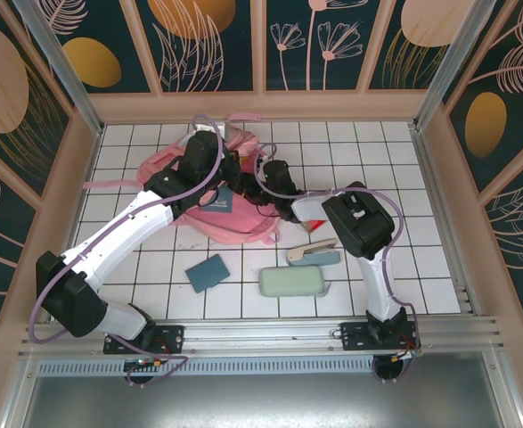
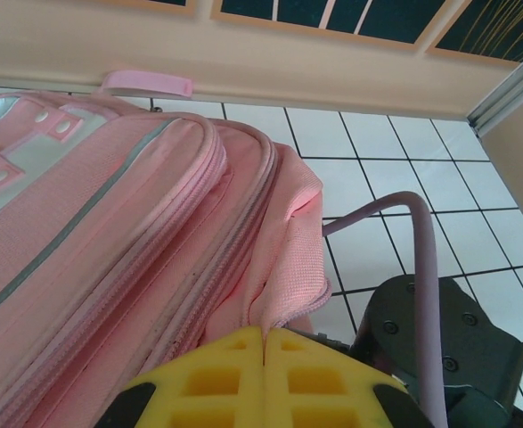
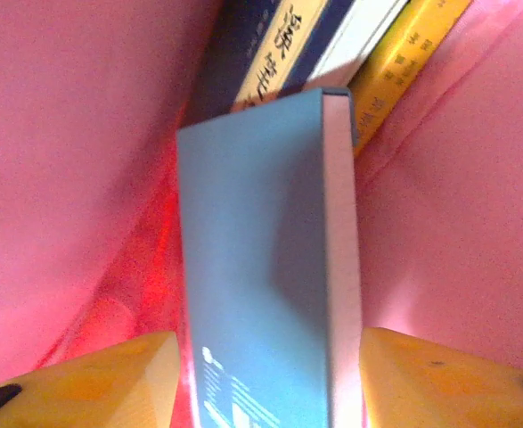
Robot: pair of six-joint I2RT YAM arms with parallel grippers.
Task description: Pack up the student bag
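Student bag: lies on the white-tiled worktop, rear centre, with both arms reaching to it.
Left gripper: jaws clenched on a pink fabric edge at the bag's opening.
Right gripper: inside the bag, jaws open on either side of a blue book.
Bag contents: navy book and yellow book beyond the blue one.
Near worktop: loose blue book and pale green case, in front of the bag.

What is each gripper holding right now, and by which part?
The left gripper is shut on the student bag, pinching the fabric flap at its opening. The right gripper holds nothing; its jaws are open at the near end of the blue book, inside the bag.
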